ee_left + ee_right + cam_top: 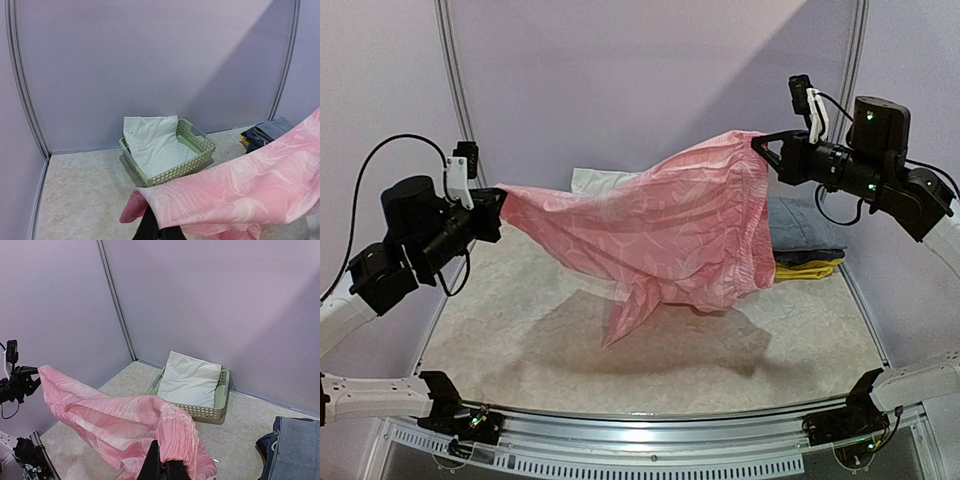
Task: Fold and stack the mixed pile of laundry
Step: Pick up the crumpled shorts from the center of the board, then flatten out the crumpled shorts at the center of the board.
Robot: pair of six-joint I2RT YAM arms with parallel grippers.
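A thin pink garment hangs stretched in the air between both arms, above the table's middle. My left gripper is shut on its left corner; in the left wrist view the pink garment drapes over the dark fingers. My right gripper is shut on its gathered right edge, where the pink garment bunches over the fingers. A white piece lies in the green basket at the back, also seen as the white piece from the right wrist.
The pale green lattice basket stands near the back wall. Folded dark blue clothes over yellow clothes sit at the right. The tabletop is pale and mottled, closed in by lilac walls.
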